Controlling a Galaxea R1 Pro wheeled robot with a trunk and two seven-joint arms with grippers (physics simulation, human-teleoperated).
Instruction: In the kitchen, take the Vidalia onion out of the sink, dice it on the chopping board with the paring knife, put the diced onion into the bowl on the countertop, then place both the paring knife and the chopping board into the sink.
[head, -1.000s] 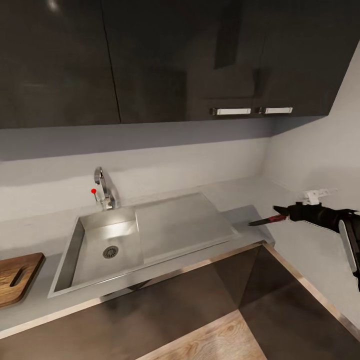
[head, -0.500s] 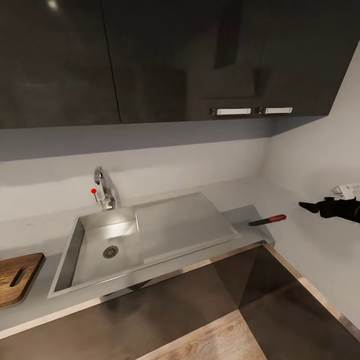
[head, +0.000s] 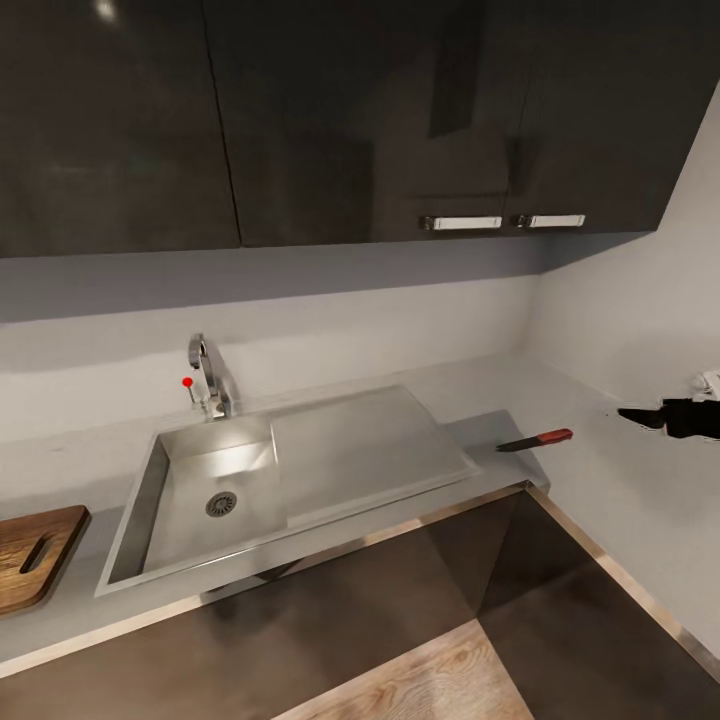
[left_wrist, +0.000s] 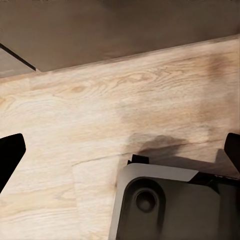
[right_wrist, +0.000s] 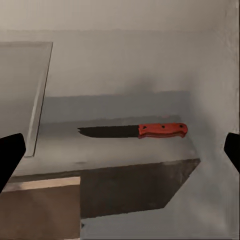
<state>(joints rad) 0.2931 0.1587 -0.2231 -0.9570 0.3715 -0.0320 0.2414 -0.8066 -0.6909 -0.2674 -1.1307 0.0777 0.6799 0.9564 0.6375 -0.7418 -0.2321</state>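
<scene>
The paring knife (head: 535, 440), dark blade and reddish handle, lies flat on the grey countertop (head: 480, 392) just right of the sink (head: 290, 525), close to the counter's front corner. My right gripper (head: 640, 415) hovers open to the knife's right, apart from it. The right wrist view looks at the paring knife (right_wrist: 135, 131) between the spread fingers of my right gripper (right_wrist: 122, 150). One end of the chopping board (head: 30, 555), slot showing, lies at the far left. My left gripper (left_wrist: 121, 150) hangs open above the wooden floor. The Vidalia onion and the bowl are out of view.
The sink has a basin with a drain (head: 221, 503), a flat drainboard (head: 370, 445) and a faucet (head: 207, 375) behind it. Dark wall cabinets (head: 350, 120) hang above. A pale wall (head: 640, 300) closes the right side. The robot's base (left_wrist: 170, 205) sits below my left gripper.
My right gripper let go of the paring knife and drew back to the right. The knife stays lying on the countertop.
</scene>
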